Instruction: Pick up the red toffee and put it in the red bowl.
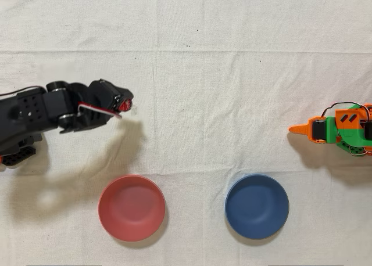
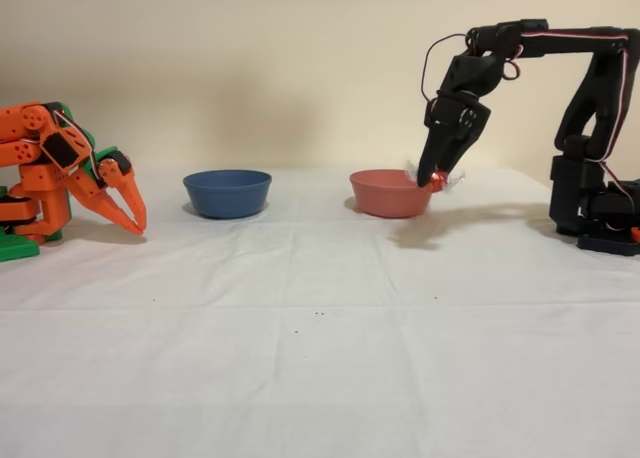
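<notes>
The black arm's gripper [image 1: 124, 103] is clenching the red toffee [image 1: 123, 104] between its fingertips, and in the fixed view the candy [image 2: 437, 180] is hanging clear of the cloth, its clear wrapper ends sticking out beside the tips. In the overhead view the toffee is sitting at about 12 o'clock from the red bowl [image 1: 131, 208], well apart from its rim, with open white cloth lying between them. In the fixed view the gripper tip is appearing just beside the right rim of the red bowl [image 2: 390, 193], at about rim height, though the depth between them cannot be told from that side. The blue bowl [image 1: 256, 206] is resting at 3 o'clock from the red one in the overhead view, a clear gap separating their rims. The idle orange arm [image 1: 337, 129] is standing at the right edge there, well apart from both bowls. The bench [image 1: 203, 63] is lying bare at 12 o'clock of the bowls.
</notes>
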